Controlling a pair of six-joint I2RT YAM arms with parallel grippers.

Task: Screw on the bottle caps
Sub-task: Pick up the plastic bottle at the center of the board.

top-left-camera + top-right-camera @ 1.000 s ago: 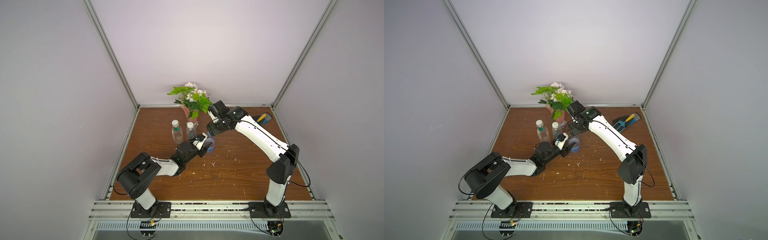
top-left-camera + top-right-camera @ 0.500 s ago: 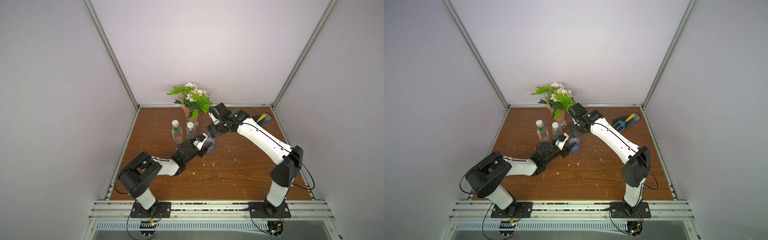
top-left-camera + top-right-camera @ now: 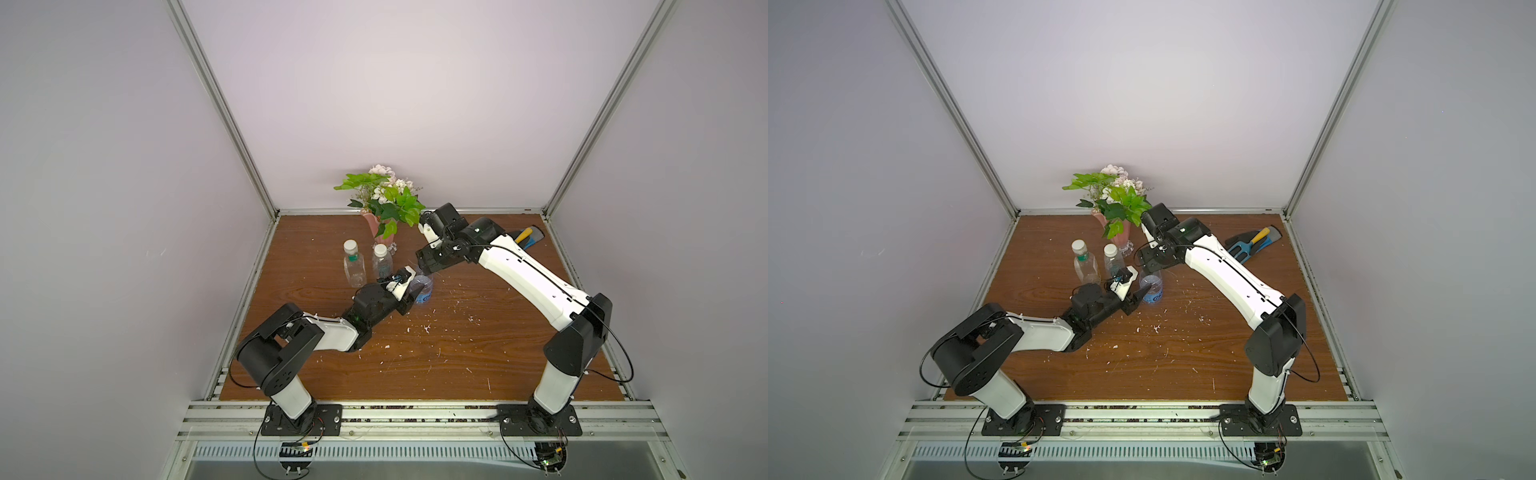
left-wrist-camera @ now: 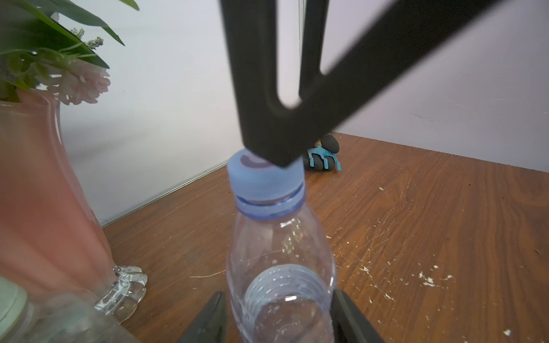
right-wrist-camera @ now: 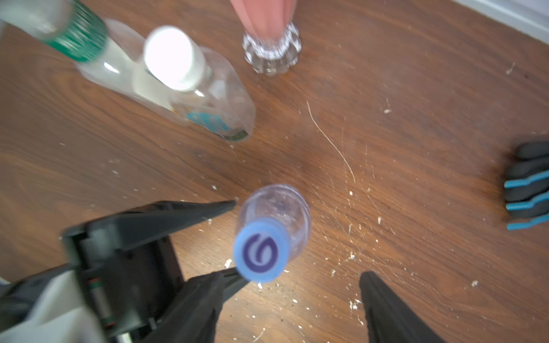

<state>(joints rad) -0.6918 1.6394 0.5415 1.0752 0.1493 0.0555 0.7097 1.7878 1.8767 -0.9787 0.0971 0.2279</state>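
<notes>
This is a robot test cell in a lab: a scuffed wooden board (image 3: 457, 353) boxed in by bare pale walls (image 3: 374, 104) and aluminium posts (image 3: 223, 108). A pink vase (image 3: 374, 222) of flowers stands at the back as a staged prop, with a garden hand tool (image 3: 1252, 245) well to its right. On the board edge farthest from the vase, a left arm (image 3: 332, 334) and a right arm (image 3: 528, 270) are bolted to a slotted metal rail (image 3: 415, 415).

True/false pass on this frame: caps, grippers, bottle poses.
1. The blue cap sits on the blue-labelled bottle. True.
2. The right gripper is clamped on a white cap. False: it is open, above the blue cap.
3. The left gripper is open and holds nothing. False: it grips the blue-labelled bottle's body.
4. The squarish bottle and the round bottle wear white caps. True.
5. The blue-labelled bottle lies on its side. False: it stands upright.
</notes>
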